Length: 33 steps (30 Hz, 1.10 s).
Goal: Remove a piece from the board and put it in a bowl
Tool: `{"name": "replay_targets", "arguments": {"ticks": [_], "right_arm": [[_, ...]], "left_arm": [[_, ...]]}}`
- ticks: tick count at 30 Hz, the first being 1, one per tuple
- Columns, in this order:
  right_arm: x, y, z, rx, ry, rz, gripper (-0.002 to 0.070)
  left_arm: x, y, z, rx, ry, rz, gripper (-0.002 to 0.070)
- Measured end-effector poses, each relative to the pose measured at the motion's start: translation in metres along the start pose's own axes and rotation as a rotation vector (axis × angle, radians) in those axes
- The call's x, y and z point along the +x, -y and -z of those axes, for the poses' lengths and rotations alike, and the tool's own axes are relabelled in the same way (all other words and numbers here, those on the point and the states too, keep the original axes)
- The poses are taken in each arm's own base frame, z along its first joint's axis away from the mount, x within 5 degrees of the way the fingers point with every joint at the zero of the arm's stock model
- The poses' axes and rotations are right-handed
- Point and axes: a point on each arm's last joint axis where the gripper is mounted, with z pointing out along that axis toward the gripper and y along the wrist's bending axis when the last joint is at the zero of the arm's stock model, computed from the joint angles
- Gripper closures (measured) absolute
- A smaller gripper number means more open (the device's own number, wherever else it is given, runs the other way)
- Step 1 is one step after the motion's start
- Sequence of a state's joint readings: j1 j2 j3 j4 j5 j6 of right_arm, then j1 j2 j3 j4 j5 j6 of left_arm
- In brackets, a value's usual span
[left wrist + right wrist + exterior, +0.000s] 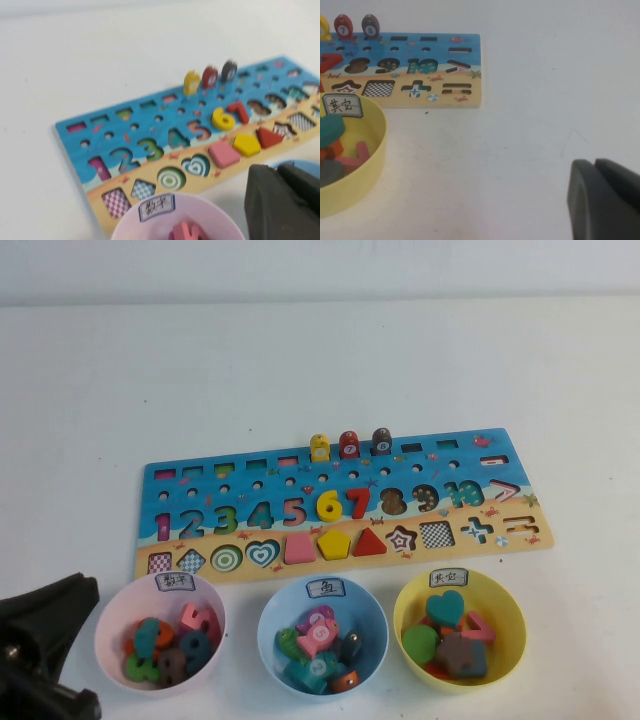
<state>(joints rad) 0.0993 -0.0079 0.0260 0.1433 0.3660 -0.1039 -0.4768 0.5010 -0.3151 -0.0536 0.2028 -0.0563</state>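
Left tool hangs high at the 8 o'clock corner of the counter, at 9 o'clock of the pale pink bowl. Its fingers look pressed together and grip nothing. Inside that bowl, toward its 2 o'clock side, a bright pink piece lies on a heap of other numerals; it appears to be the 5. The bowl sits just off the near edge of the board, whose 5 recess looks vacant, with the yellow 6 seated at its 3 o'clock. By that reading the drop is made and the step in hand is clearing away: the arm would do best to rise straight and draw off toward 9 o'clock, sparing the bowl's rim. Right tool, seen only from its own wrist, hovers over bare counter at 3 o'clock of the yellow bowl, apparently closed and empty.
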Motion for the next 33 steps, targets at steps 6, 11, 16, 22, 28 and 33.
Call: {"name": "replay_targets", "arguments": {"ticks": [6, 11, 16, 22, 28, 33], "right_arm": [[0.0, 0.0, 0.0, 0.0, 0.0, 0.0, 0.0694], [0.0, 0.0, 0.0, 0.0, 0.0, 0.0, 0.0694], [0.0, 0.0, 0.0, 0.0, 0.0, 0.0, 0.0694], [0.0, 0.0, 0.0, 0.0, -0.001, 0.0, 0.0694], [0.0, 0.0, 0.0, 0.0, -0.001, 0.0, 0.0694], [0.0, 0.0, 0.0, 0.0, -0.002, 0.0, 0.0694]], "left_arm": [[0.009, -0.001, 0.004, 0.004, 0.037, 0.006, 0.0675], [0.009, -0.001, 0.005, 0.002, 0.048, -0.044, 0.0675], [0.002, -0.001, 0.005, -0.006, 0.145, -0.131, 0.0675], [0.016, -0.014, 0.019, -0.133, 0.302, -0.136, 0.0675], [0.04, -0.026, 0.038, -0.326, 0.421, -0.113, 0.0675], [0.059, -0.03, 0.042, -0.417, 0.454, -0.093, 0.0675]]}}
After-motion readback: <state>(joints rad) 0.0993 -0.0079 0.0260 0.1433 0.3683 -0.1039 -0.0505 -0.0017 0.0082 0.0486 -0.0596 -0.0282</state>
